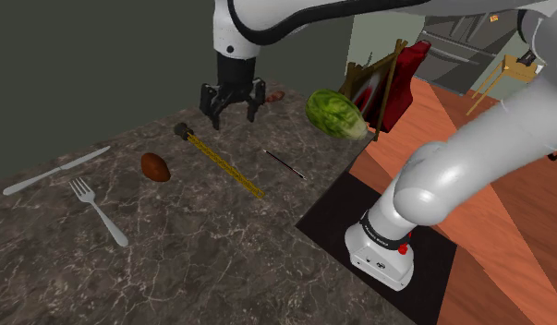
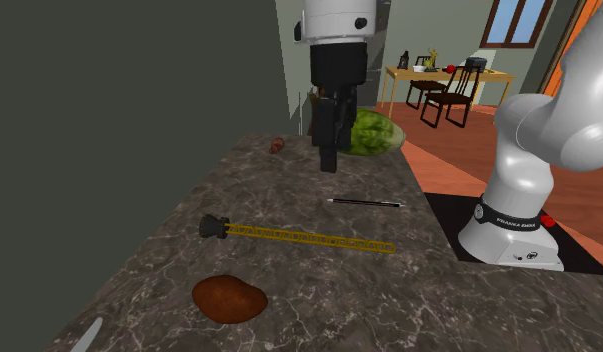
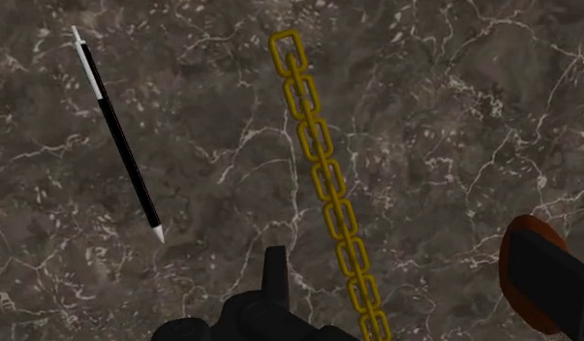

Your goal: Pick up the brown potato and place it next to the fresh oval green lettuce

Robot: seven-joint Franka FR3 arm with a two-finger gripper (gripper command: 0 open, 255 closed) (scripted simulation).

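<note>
The brown potato [image 1: 155,166] lies on the dark marble counter [image 1: 202,258], toward the shoulder view's left; in the second exterior view the potato [image 2: 229,298] is near the front. The green lettuce [image 1: 336,114] rests at the counter's far corner, and the lettuce [image 2: 374,133] sits just behind the hand. My black gripper [image 1: 235,118] hangs open above the counter between them, holding nothing; the gripper [image 2: 329,162] points straight down. In the wrist view the gripper [image 3: 415,295] has its fingers apart, and one finger partly covers the potato [image 3: 514,254].
A yellow chain-like strip [image 1: 228,166] with a black end crosses the counter below the hand. A black pen [image 1: 284,164] lies beside it. A fork [image 1: 99,212] and knife [image 1: 54,171] lie left of the potato. A small brown object [image 1: 278,94] sits by the wall.
</note>
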